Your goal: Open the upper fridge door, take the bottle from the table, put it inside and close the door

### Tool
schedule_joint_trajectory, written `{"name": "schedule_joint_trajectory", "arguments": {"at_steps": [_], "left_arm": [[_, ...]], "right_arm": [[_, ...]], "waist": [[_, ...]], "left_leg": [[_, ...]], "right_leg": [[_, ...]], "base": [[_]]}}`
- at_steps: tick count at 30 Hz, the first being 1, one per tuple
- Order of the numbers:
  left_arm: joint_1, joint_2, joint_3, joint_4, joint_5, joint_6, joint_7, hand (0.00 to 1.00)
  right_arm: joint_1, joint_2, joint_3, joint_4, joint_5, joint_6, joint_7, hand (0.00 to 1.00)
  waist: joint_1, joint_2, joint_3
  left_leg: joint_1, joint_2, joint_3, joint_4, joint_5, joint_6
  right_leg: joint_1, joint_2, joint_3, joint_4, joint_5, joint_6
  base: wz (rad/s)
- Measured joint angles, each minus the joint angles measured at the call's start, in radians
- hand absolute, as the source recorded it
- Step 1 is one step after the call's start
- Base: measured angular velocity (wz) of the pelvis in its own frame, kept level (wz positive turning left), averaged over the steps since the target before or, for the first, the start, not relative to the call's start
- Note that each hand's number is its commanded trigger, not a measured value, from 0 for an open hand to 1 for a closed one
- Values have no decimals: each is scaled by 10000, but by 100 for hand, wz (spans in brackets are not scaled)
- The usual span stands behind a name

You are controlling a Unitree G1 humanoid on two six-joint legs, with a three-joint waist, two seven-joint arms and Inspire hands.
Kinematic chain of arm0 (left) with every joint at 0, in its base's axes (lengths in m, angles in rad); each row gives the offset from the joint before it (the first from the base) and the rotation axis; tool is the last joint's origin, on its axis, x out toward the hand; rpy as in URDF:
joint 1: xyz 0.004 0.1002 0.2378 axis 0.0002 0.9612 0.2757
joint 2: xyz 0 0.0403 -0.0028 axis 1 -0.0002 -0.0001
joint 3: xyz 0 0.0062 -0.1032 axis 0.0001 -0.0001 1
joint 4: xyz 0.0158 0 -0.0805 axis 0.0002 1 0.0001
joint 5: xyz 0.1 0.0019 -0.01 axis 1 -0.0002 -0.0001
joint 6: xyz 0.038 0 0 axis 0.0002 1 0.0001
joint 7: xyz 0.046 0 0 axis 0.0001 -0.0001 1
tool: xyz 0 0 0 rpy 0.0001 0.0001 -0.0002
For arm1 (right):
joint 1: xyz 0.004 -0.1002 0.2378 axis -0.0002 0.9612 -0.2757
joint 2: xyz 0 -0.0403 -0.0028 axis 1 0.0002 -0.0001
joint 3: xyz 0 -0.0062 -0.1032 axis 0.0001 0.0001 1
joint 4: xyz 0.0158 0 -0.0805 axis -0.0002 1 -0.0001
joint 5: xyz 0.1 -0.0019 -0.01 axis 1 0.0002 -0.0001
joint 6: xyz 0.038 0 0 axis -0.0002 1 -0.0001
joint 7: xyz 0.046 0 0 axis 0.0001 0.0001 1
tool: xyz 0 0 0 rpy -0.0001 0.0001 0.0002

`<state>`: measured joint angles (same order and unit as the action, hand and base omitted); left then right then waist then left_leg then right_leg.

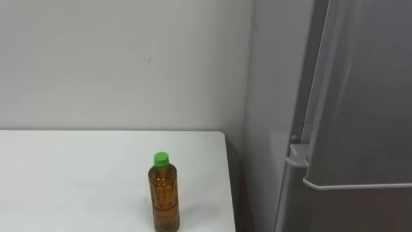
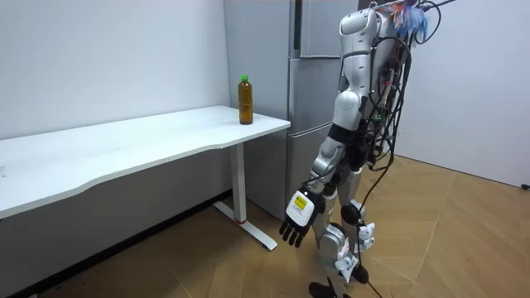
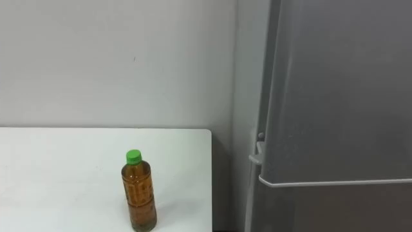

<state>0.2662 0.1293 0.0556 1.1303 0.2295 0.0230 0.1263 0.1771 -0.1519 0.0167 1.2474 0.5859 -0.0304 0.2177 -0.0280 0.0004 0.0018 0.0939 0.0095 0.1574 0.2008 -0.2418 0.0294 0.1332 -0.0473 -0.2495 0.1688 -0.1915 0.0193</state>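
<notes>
Bottle (image 1: 165, 193) upright on table (image 1: 77, 174), cap (image 1: 161, 158) up, fridge (image 1: 360, 129) beside

A long white counter (image 2: 124, 153) on white legs (image 2: 241, 186) stands against a plain pale back wall (image 2: 108, 58). Just beside the counter's end is a tall grey fridge (image 2: 308, 99) with its doors closed. A wood-plank floor (image 2: 447, 240) runs under and in front of the counter. On the far side of the fridge from the counter, a white side wall (image 2: 484, 91) comes down to the floor. The light is even and soft.
</notes>
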Motion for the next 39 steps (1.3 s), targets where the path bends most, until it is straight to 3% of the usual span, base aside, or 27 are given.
{"name": "schedule_joint_trajectory", "arguments": {"at_steps": [17, 25, 29, 34, 39], "left_arm": [[-76, -1, 20, -25, -183, 73, 187, 0], [-315, 30, 846, -115, -3014, 45, 1012, 0], [-451, 48, 1467, -229, -3589, -98, 1282, 0], [-421, 98, 2019, -913, -4287, -706, 2000, 0], [-389, 87, 2166, -1321, -5100, -897, 2433, 0]], "right_arm": [[-3, -9, -16, -23, -14, 84, -118, 0], [-5, -29, -120, -18, -87, 133, -244, 0], [4, -49, -435, 4, -222, 248, -192, 0], [17, -124, -903, -51, -799, 166, -184, 0], [46, -135, -995, -101, -929, 91, -175, 0]], "waist": [[-34, 9, -9], [25, 55, -2], [68, 154, 13], [82, 395, 26], [82, 413, 16]], "left_leg": [[39, 4, -46, 13, 0, 1], [86, 6, 16, 34, 1, 2], [202, 28, 18, 2, -11, 8], [237, -39, 14, -39, -10, 15], [242, -40, 12, -50, -8, 17]], "right_leg": [[44, -5, -22, -2, 0, 0], [78, -8, -10, 18, 0, 0], [89, 1, 51, 26, -1, -1], [74, 0, 207, -10, -7, 6], [32, 2, 265, -11, -26, 30]], "base": [[0], [0], [-4], [-4], [-3]]}}
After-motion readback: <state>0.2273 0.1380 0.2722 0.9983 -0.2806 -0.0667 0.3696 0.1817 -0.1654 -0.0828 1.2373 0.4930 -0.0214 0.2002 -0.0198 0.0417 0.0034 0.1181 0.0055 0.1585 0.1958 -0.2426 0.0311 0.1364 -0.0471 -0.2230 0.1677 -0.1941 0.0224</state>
